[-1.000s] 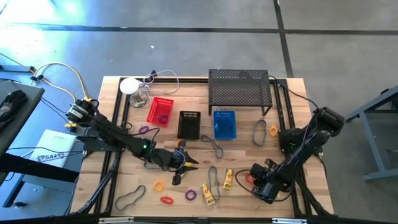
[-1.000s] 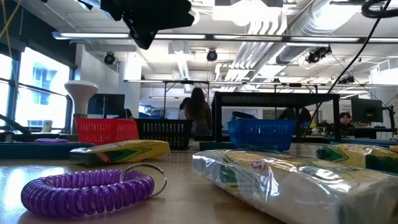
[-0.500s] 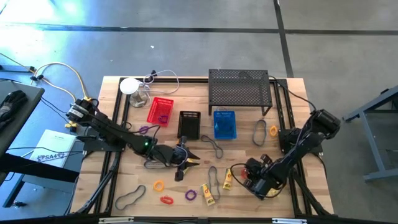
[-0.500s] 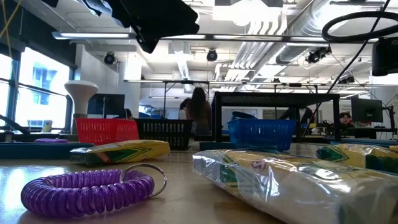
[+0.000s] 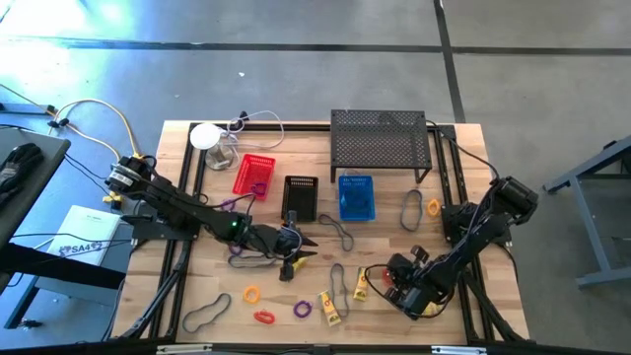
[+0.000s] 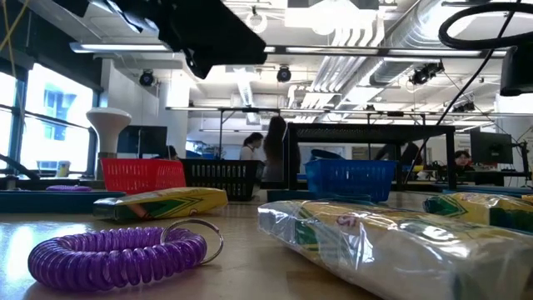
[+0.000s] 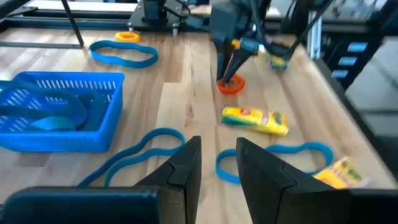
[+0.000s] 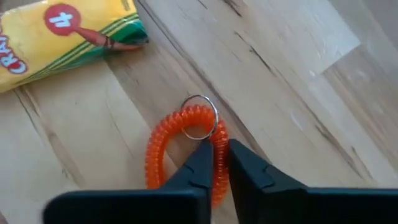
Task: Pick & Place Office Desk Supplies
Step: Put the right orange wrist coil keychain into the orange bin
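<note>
One orange coil (image 8: 186, 152), light and springy, sits pinched on its side strand by the closed right end effector (image 8: 217, 163)

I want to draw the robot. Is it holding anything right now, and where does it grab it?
The right gripper pinches the orange coil ring on its side, just below the metal loop. The left gripper holds nothing.

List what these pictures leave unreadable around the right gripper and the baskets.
- Orange coil: right wrist view, right gripper shut on it; its lower part hidden behind the fingers.
- Crayon pack: same view, cut off by the frame edge.
- Red basket contents: high view, too small to name.
- Blue basket: left wrist view, cut off by the edge.
</note>
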Controlling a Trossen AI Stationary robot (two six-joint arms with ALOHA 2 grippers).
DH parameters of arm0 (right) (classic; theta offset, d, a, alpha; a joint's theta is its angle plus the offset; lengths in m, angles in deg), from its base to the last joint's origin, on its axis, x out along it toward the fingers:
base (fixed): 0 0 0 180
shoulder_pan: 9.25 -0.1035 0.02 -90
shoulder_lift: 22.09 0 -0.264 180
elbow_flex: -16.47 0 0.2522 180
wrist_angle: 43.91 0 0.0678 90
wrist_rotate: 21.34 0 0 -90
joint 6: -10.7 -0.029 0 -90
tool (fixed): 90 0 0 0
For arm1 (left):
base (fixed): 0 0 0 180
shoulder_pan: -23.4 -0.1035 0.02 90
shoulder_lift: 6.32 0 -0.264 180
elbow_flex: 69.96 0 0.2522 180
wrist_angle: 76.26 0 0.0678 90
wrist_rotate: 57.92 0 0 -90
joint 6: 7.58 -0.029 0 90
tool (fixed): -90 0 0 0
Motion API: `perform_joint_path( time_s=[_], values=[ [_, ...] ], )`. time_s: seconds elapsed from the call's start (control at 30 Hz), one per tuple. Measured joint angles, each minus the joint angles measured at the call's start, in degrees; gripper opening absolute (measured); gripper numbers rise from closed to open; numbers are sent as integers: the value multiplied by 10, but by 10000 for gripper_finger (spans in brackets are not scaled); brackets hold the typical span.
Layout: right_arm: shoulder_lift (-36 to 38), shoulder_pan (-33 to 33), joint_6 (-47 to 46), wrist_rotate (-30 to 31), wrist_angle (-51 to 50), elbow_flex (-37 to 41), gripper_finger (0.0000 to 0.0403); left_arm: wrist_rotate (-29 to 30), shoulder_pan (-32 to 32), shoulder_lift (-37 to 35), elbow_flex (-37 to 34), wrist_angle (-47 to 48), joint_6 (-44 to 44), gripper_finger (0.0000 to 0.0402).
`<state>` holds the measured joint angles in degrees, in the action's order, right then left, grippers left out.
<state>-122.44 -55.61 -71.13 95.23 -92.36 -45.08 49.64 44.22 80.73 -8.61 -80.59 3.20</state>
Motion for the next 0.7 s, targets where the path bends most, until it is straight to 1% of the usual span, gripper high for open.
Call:
perform_joint_path(
  time_s=[0.17,0.23,0.33,0.43,0.57,0.7],
  values=[
    [4,10,29,31,4,0,10,0,0,0,0,5,-14,97],
    [7,11,48,65,4,-2,7,0,2,0,0,5,-3,97],
    [9,21,116,131,0,-29,5,0,5,0,0,5,21,97],
    [16,29,211,180,5,-65,5,0,11,0,0,12,49,97],
    [16,57,387,222,47,-115,4,0,22,0,0,18,80,97],
    [16,85,575,229,120,-150,4,0,36,0,0,27,133,97]
  ],
)
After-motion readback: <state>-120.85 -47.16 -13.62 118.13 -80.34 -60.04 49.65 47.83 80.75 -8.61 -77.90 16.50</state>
